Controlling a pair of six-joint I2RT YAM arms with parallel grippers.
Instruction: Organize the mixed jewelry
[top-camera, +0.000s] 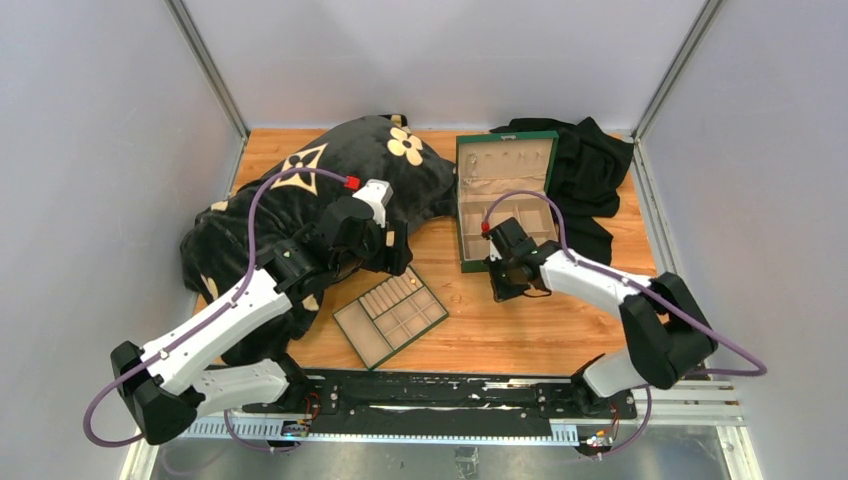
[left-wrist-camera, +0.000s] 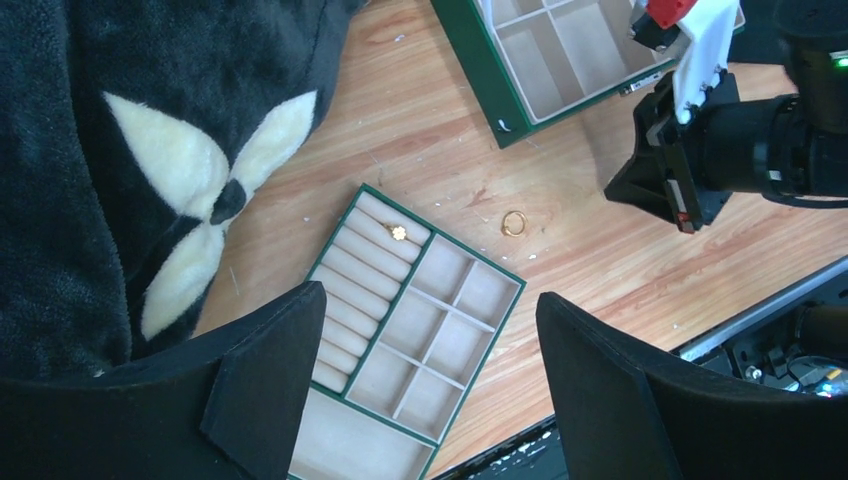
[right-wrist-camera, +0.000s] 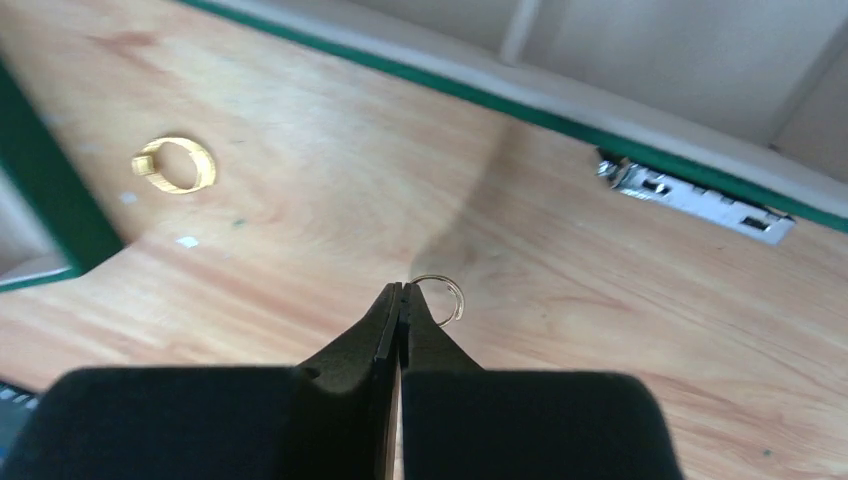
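Note:
A thin silvery ring (right-wrist-camera: 446, 299) stands at the tips of my right gripper (right-wrist-camera: 401, 291), whose jaws are pressed together on its edge, just above the wood. A broader gold ring (right-wrist-camera: 175, 165) (left-wrist-camera: 514, 222) lies loose on the table to the left of it. A small gold flower piece (left-wrist-camera: 398, 232) sits in the ring rolls of the flat green tray (left-wrist-camera: 506, 318) (top-camera: 347, 333). My left gripper (left-wrist-camera: 430, 385) hangs open high over that tray with nothing between its fingers. In the top view the right gripper (top-camera: 515, 287) is low in front of the green box (top-camera: 463, 205).
A black plush blanket with cream flower motifs (top-camera: 330, 180) covers the left and back of the table under my left arm. A black cloth (top-camera: 590, 170) lies behind the green box. The box's metal latch (right-wrist-camera: 690, 195) faces my right gripper.

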